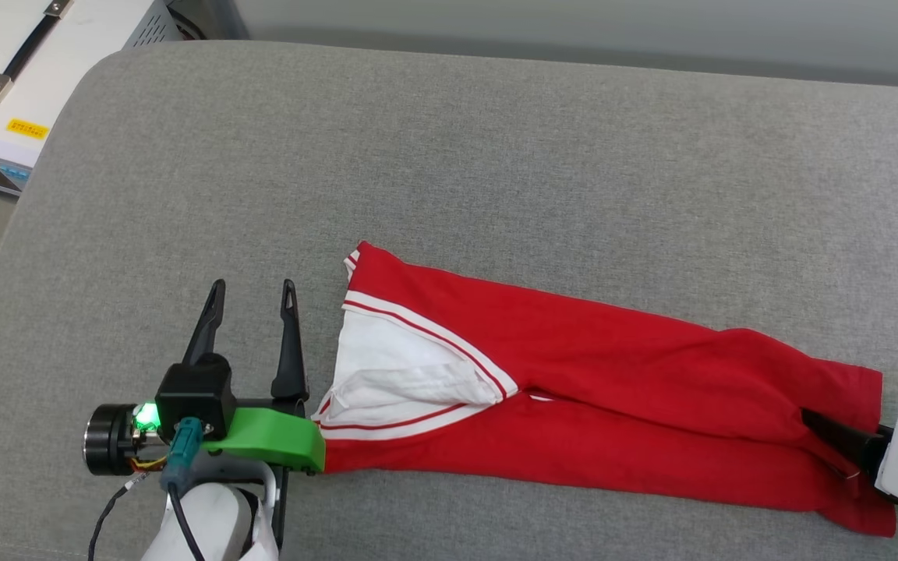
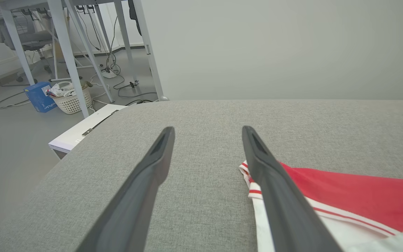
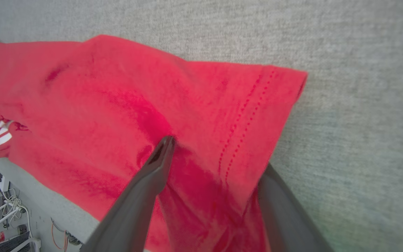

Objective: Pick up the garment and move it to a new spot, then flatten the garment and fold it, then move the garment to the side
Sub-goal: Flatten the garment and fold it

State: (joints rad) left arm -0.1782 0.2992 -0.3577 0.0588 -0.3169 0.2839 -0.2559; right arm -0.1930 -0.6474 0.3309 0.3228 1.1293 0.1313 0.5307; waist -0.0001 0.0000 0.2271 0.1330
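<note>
The garment (image 1: 613, 374) lies as a long folded red strip on the grey cushion (image 1: 496, 156), white sleeve with striped trim at its left end, hem at the right. My left gripper (image 1: 250, 292) stands open just left of the sleeve end with nothing between its fingers; in the left wrist view the left gripper (image 2: 207, 128) has bare cushion between its fingers and the garment (image 2: 355, 189) beside the right finger. My right gripper (image 1: 823, 428) is at the hem end. In the right wrist view the right gripper (image 3: 215, 150) is open: one finger rests on the garment (image 3: 117, 87), the other goes under the hem.
A white equipment case (image 1: 20, 70) with a black handle sits beyond the cushion's rounded far-left corner. On the floor past it stand table legs (image 2: 65, 52), a white basket (image 2: 70, 99) and a blue box (image 2: 39, 98). A pale wall runs behind the cushion's far edge.
</note>
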